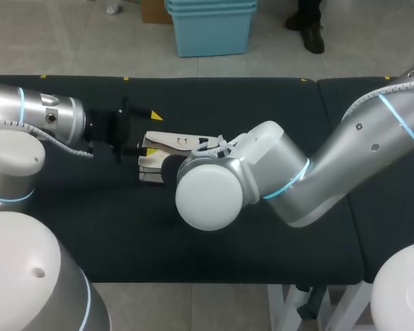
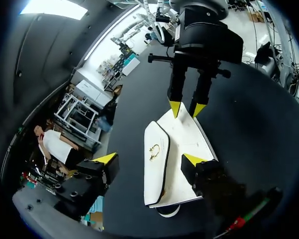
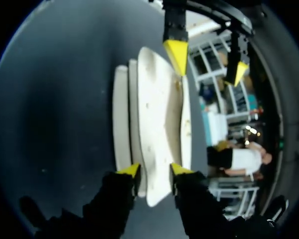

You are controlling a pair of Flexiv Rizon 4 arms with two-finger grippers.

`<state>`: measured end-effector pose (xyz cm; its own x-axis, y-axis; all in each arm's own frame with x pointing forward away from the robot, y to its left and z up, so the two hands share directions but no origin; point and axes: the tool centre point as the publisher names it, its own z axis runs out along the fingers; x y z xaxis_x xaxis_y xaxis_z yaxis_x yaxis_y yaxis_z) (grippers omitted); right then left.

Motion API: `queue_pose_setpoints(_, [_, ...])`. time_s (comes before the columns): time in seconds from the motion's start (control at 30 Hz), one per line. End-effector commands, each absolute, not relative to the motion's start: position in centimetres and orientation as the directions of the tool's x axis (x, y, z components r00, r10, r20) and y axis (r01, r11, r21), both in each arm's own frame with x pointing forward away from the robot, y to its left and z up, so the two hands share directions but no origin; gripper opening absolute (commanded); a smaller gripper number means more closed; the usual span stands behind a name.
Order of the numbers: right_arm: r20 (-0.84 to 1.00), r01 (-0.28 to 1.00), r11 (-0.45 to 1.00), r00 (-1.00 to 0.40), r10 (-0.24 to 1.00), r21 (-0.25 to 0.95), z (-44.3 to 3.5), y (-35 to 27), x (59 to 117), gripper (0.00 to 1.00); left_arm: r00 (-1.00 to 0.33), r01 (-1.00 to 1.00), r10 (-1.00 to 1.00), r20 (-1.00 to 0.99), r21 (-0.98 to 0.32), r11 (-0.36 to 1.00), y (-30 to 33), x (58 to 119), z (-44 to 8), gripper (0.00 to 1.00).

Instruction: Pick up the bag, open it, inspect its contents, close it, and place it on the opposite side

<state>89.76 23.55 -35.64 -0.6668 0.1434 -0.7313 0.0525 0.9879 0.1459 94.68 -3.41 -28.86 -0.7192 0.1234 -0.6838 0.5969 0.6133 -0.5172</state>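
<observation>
White bag (image 2: 182, 144): lies flat on the table (image 1: 124, 227), mid-frame in the head view, one of my arms at each end.
Left gripper (image 2: 149, 159): fingers spread wide astride the near end, gripping nothing, probably lined up for the flap. Right gripper (image 3: 154, 170): fingers pinched on the far end, likely steadying the bag for opening.

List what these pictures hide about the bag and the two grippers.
1. Head view: the right arm, at its white joint, hides the right gripper and the right end of the bag.
2. Every view: the bag's inside; no camera looks into it.
3. Left wrist view: the left gripper covers the bag's near corner.
4. Left wrist view: the gold clasp is too small to tell whether it is fastened.
</observation>
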Motion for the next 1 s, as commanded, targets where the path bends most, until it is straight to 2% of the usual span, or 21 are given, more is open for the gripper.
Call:
queue_pose_setpoints(0.03, [-0.702,0.032,0.99,-0.702,0.12,0.137,-33.4,22.8,89.6,1.0,-0.74,0.567,0.115,-0.663,-0.524,0.636,-3.0,94.4,-28.0,1.0])
queue_pose_setpoints(0.2, [-0.656,0.011,0.994,-0.75,0.08,0.108,-31.3,22.4,89.5,1.0,-0.787,0.505,0.083,-0.612,-0.561,0.655,-2.4,94.5,-26.9,1.0])
queue_pose_setpoints(0.53, [-0.479,-0.006,0.977,-0.872,0.099,0.213,-28.0,21.0,90.6,1.0,-0.951,0.214,0.001,-0.308,-0.658,0.722,-1.5,95.6,-25.4,1.0])
queue_pose_setpoints(0.67, [-0.392,0.029,0.971,-0.912,0.124,0.239,-27.1,20.4,91.1,1.0,-0.981,0.14,0.019,-0.193,-0.636,0.759,-1.6,95.5,-25.1,1.0])
queue_pose_setpoints(0.7, [-0.36,0.038,0.967,-0.924,0.13,0.252,-27.0,20.2,91.2,1.0,-0.984,0.13,0.029,-0.175,-0.601,0.788,-1.7,95.3,-25.0,1.0])
queue_pose_setpoints(0.73, [-0.331,0.033,0.962,-0.935,0.126,0.272,-26.8,20.2,91.2,1.0,-0.98,0.15,0.06,-0.189,-0.508,0.848,-2.0,95.0,-25.0,1.0])
queue_pose_setpoints(1.0, [-0.314,0.011,0.964,-0.944,0.098,0.267,-26.6,20.1,91.2,1.0,-0.98,0.15,0.06,-0.189,-0.508,0.848,-2.0,95.0,-25.0,1.0])
